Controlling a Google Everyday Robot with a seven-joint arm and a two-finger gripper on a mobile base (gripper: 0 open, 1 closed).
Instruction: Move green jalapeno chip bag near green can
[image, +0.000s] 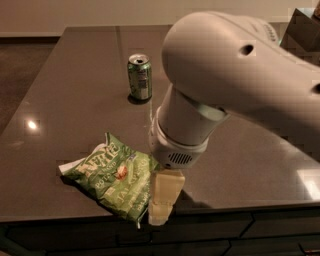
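Looking at the end effector (162, 200) down low at the front edge of the table (75, 100), overlapping the right end of the green jalapeno chip bag (112, 177). Fingers wide apart; can't tell whether actually touching the bag. Blocked by the big pale arm (225, 85): much of the table's right side. Green can (139, 76) upright toward the back edge, well apart from the bag. Dark glossy top, light wall (75, 15) behind.

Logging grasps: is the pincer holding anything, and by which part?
Cannot be told: the pincer sits at the right edge of the green jalapeno chip bag.
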